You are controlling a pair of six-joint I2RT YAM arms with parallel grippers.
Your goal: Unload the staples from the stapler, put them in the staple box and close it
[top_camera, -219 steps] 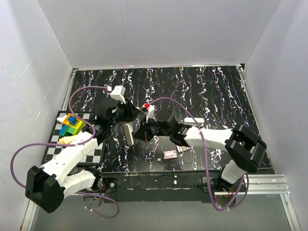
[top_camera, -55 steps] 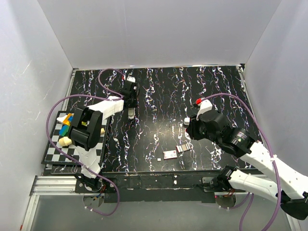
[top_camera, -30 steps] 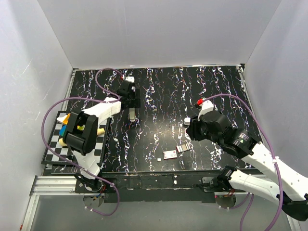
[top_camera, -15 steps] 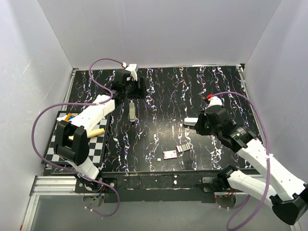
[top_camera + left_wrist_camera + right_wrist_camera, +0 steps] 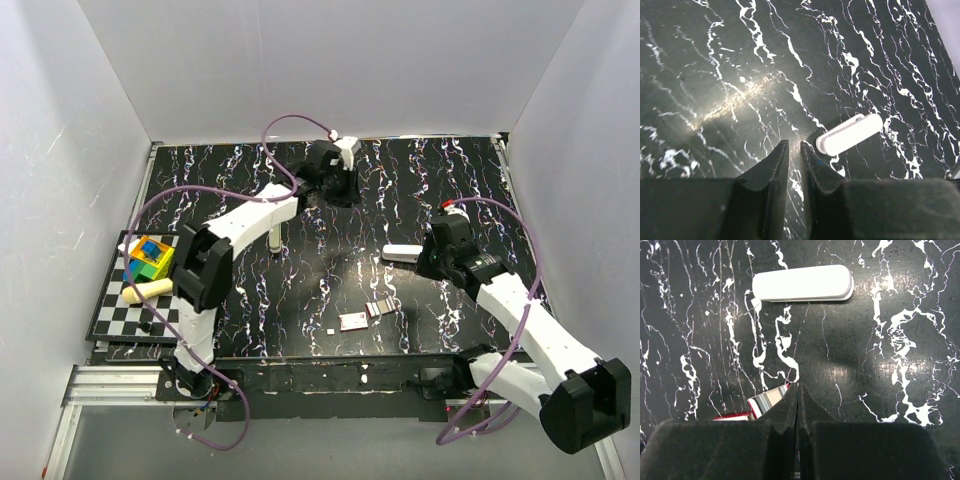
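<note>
The stapler lies in two parts on the black marbled table. A grey-and-white part [image 5: 273, 235] rests left of centre. A white oblong part [image 5: 400, 252] [image 5: 849, 134] [image 5: 802, 283] lies right of centre. A silvery strip of staples [image 5: 380, 308] [image 5: 769, 400] lies near the front beside a small red-edged box [image 5: 352, 321] [image 5: 732, 416]. My left gripper [image 5: 322, 192] [image 5: 793, 143] hovers over the far middle with only a narrow gap between its jaws and nothing in it. My right gripper [image 5: 428, 262] [image 5: 798, 386] hangs just right of the white part, shut and empty.
A checkered mat [image 5: 115, 315] at the left edge carries coloured blocks [image 5: 148, 260] and a cream cylinder [image 5: 150, 290]. White walls close in the table on three sides. Purple cables [image 5: 300, 125] loop above both arms.
The left arm has swung from the far left to the far middle while its jaws narrowed. The right gripper has closed and drawn slightly right. Both stapler parts stayed put.
</note>
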